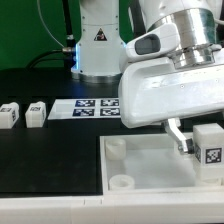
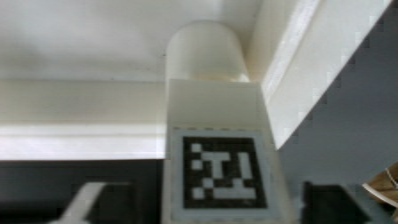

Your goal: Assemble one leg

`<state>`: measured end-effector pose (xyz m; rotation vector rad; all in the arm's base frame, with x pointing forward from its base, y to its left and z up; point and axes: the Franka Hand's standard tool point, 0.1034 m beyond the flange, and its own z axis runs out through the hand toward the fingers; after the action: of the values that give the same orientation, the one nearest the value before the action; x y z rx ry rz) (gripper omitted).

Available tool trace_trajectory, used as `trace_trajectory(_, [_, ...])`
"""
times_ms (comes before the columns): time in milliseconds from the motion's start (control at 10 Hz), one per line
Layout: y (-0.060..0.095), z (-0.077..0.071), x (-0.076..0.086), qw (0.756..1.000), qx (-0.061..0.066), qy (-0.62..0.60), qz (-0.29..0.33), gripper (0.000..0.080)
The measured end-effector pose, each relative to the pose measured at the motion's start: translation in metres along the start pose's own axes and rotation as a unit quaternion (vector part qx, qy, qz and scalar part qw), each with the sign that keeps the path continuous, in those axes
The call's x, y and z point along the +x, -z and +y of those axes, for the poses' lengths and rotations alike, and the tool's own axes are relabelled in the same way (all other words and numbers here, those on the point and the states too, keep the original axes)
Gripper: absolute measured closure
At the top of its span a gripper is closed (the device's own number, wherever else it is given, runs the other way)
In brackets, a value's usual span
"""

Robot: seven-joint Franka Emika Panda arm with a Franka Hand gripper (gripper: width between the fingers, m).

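We hold the gripper (image 2: 210,204) spread astride the leg (image 2: 221,120), fingers (image 2: 84,203) clear, seemingly having just released it in the tray's corner.

**A:** The arm (image 1: 186,22) is hanging in from the exterior view's right, with the bulky white wrist (image 1: 165,78) facing down.

**B:** And the pincer (image 1: 190,144)?

**A:** It's sitting low, and its two fingers (image 2: 86,203) are standing well apart, jaws spread.

You can read no words or numbers. Upper centre of the exterior view, a triangular warning sign (image 1: 100,37) marks the robot base (image 1: 92,58). Fiducial tags sit on the marker board (image 1: 85,107), two small blocks (image 1: 36,112) and the leg (image 2: 217,150).
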<state>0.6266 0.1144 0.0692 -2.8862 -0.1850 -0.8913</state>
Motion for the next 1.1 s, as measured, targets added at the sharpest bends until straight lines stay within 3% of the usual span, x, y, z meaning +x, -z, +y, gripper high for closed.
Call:
trace_trajectory(100, [0.000, 0.000, 0.000, 1.000, 0.000, 0.000, 0.000, 0.0187])
trace_trajectory(300, [0.000, 0.000, 0.000, 1.000, 0.000, 0.000, 0.000, 0.0157])
trace_trajectory(800, [0.002, -0.001, 0.001, 1.000, 0.002, 0.001, -0.009, 0.0150])
trace_trajectory(1100, [0.017, -0.010, 0.020, 0.999, 0.013, 0.002, -0.038, 0.0150])
